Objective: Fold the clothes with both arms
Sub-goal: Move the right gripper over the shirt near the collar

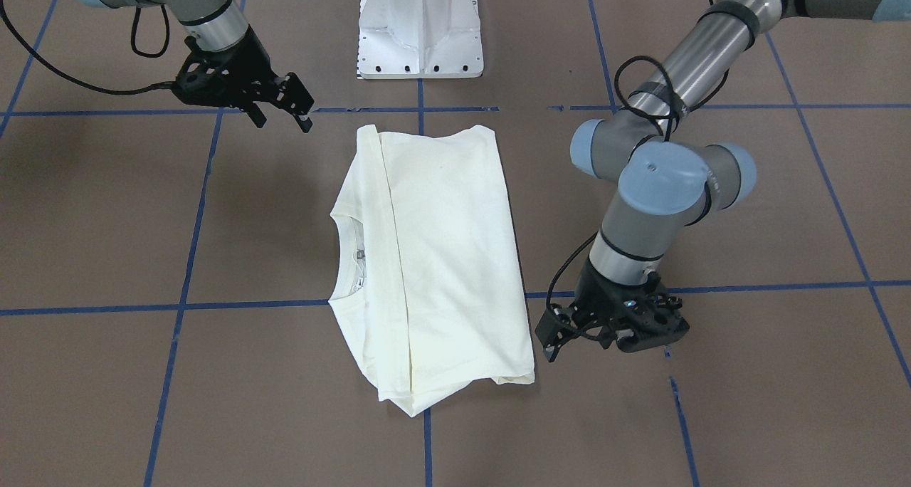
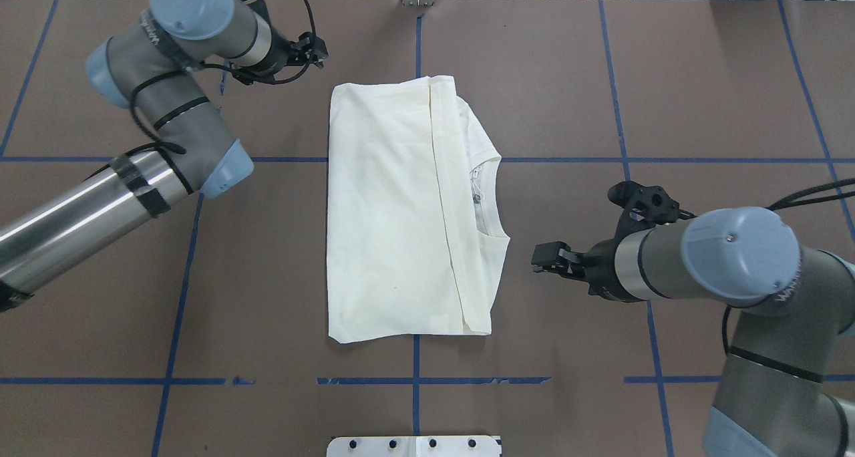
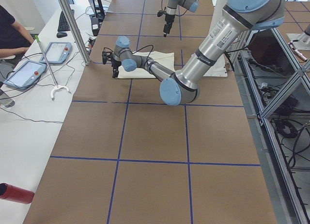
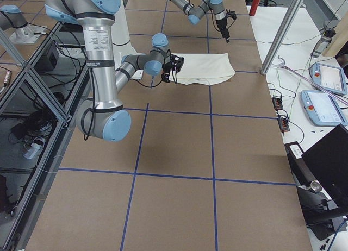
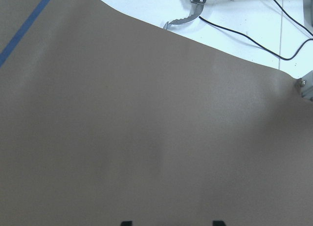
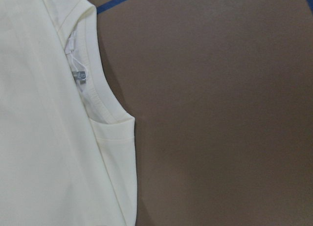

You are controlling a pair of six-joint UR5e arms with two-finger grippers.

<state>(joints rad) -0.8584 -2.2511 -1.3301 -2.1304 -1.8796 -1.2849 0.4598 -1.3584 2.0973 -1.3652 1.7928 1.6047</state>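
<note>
The clothes are one cream-white shirt (image 2: 394,210) folded into a long rectangle, plain back up, flat at the table's middle (image 1: 441,252). Its ribbed neck (image 2: 493,203) peeks out on the side toward my right arm. My right gripper (image 2: 544,256) hovers open beside that neck, apart from the cloth (image 1: 283,120). The right wrist view shows neck and label (image 6: 80,77) but no fingers. My left gripper (image 2: 319,49) is open just off the shirt's far corner (image 1: 551,337). Two spread fingertips (image 5: 126,222) show over bare table. Nothing is held.
Brown table with blue tape lines (image 2: 415,380). White pedestal base (image 1: 420,31) stands at the robot's side. Beyond the far edge lie cables and a metal tool (image 5: 188,13). A side table holds tablets (image 3: 29,71), with a seated person (image 3: 9,35) and an aluminium post (image 3: 72,25).
</note>
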